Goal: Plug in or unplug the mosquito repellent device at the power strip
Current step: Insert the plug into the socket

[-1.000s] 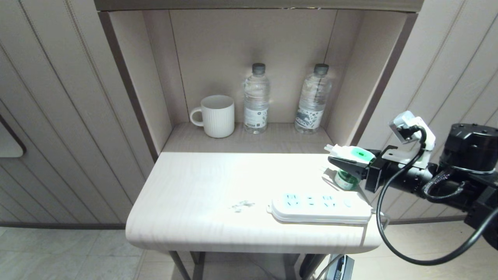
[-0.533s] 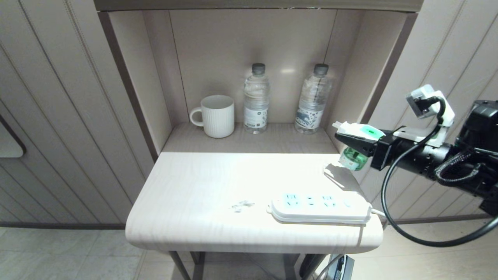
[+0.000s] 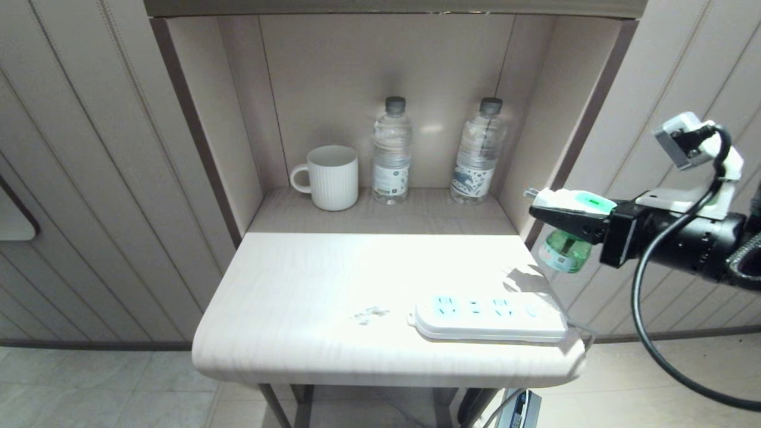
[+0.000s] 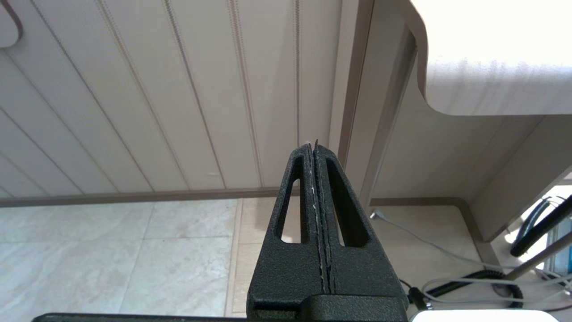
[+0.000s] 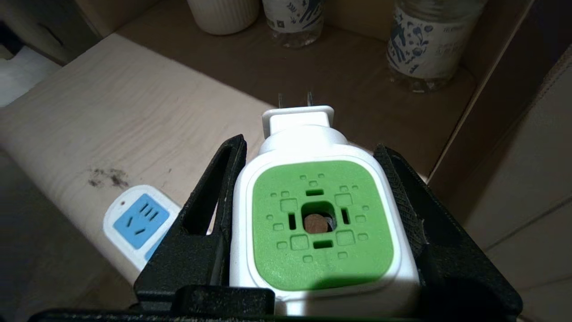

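My right gripper [image 3: 565, 217] is shut on the mosquito repellent device [image 3: 571, 205], a white heater with a green top and a small green bottle [image 3: 563, 251] hanging beneath. It hangs in the air off the table's right edge, prongs pointing left, above and to the right of the power strip [image 3: 490, 318]. In the right wrist view the device [image 5: 319, 223] fills the space between both black fingers [image 5: 210, 192], its two prongs free. The white power strip [image 5: 136, 223] lies flat near the table's front right corner, with nothing plugged in. My left gripper [image 4: 313, 147] is parked low beside the table, shut and empty.
At the back of the niche stand a white ribbed mug [image 3: 330, 176] and two clear water bottles [image 3: 391, 151] [image 3: 478, 151]. The niche's right wall [image 3: 574, 137] is close behind the held device. Dark specks [image 3: 370, 314] mark the tabletop [image 3: 333, 285]. Cables lie on the floor under the table.
My right gripper has risen and drawn back to the right with the device, from just above the table by the strip to beyond the table's right edge.
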Controlling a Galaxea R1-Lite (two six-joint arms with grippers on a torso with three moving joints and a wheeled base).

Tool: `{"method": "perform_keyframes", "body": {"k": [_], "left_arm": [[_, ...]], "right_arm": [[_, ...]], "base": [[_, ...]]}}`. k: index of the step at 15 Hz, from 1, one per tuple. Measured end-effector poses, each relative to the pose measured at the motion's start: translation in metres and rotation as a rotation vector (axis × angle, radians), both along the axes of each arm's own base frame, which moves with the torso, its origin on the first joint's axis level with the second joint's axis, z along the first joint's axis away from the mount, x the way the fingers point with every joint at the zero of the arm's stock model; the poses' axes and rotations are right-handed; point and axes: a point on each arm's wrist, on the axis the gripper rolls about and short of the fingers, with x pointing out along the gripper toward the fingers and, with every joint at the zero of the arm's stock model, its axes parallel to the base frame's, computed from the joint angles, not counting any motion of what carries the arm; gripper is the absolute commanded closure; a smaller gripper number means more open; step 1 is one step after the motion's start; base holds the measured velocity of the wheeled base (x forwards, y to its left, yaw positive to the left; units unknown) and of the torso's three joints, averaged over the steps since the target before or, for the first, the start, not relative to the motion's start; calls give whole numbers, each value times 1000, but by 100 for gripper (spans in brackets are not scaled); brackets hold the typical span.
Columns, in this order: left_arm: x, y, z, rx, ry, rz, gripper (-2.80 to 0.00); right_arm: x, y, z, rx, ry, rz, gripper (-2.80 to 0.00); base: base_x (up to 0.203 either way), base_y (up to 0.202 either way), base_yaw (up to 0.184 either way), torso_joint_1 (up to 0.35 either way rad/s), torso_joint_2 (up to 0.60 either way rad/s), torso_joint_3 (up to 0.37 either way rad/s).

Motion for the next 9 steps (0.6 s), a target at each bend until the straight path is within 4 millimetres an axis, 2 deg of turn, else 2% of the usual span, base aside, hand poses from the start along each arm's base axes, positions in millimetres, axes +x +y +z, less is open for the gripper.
{"method": "perform_keyframes", "body": {"k": [2, 6, 9], "left_arm": [[0, 0, 0, 0, 0, 0, 0], [0, 0, 0, 0, 0, 0, 0], [0, 0, 0, 0, 0, 0, 0]], "right_arm": [[-14, 4, 6, -2, 63, -4, 0], [-45, 6, 22, -42, 107, -129, 0], [-75, 1, 41, -66, 169, -114, 0]], "base": [[0, 0, 0, 0, 0, 0], [0, 0, 0, 0, 0, 0], [0, 0, 0, 0, 0, 0]]}}
